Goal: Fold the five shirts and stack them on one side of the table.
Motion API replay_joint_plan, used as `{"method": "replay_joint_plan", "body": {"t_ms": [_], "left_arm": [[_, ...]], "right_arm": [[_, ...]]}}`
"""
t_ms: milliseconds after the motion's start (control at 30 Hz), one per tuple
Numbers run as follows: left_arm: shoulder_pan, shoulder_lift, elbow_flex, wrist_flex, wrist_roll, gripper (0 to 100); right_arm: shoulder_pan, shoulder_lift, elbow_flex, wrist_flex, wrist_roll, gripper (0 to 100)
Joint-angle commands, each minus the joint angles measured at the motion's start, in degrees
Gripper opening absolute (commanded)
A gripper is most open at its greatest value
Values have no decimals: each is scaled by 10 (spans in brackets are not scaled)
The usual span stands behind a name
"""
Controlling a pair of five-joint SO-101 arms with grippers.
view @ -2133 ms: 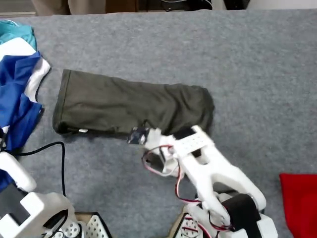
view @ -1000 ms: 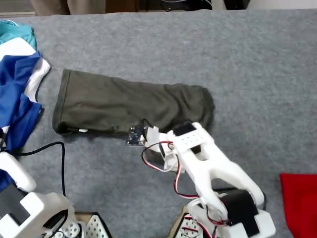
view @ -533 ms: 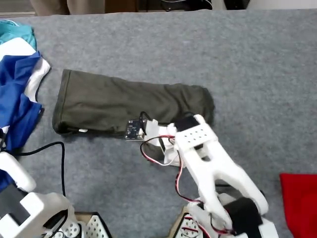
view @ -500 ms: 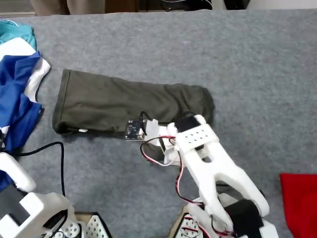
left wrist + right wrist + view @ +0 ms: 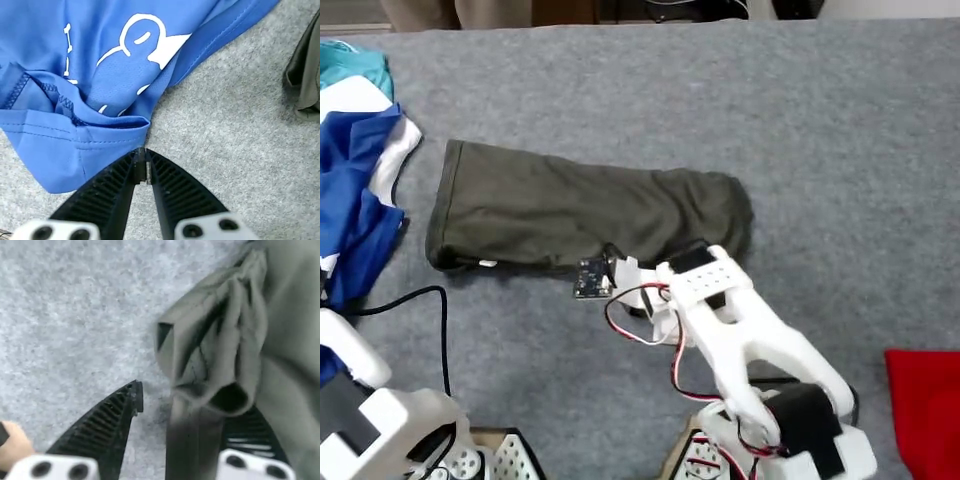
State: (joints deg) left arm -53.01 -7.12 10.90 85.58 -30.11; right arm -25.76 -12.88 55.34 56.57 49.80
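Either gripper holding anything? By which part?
Nothing held: right gripper is open astride a bunched edge of the olive shirt, not clamped; left gripper is shut, empty, beside the blue shirt.

olive shirt (image 5: 580,210) mid-table, open mat (image 5: 820,120) beyond

Grey felt-like table top (image 5: 840,130), dim room (image 5: 700,8) beyond its far edge

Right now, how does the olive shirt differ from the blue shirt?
The olive shirt lies folded in a long strip; the blue shirt is crumpled. The olive shirt is plain; the blue shirt has white print. The right gripper is open at the olive shirt; the left gripper is shut beside the blue shirt. Both lie on the grey table.
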Motion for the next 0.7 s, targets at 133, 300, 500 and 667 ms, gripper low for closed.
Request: {"method": "replay_joint_plan", "body": {"t_ms": [133,300,500,667], "left_arm": [[-8,-31,-8,1,-5,19],[-18,-32,-10,1,-5,19],[-37,-29,-37,4,-5,19],[-38,-30,-39,5,-32,19]], "right_arm": [[-7,108,-88,21,-46,112],[-6,175,-152,55,-68,6],[-2,194,-181,65,-115,5],[-2,127,-201,118,-122,5]]}}
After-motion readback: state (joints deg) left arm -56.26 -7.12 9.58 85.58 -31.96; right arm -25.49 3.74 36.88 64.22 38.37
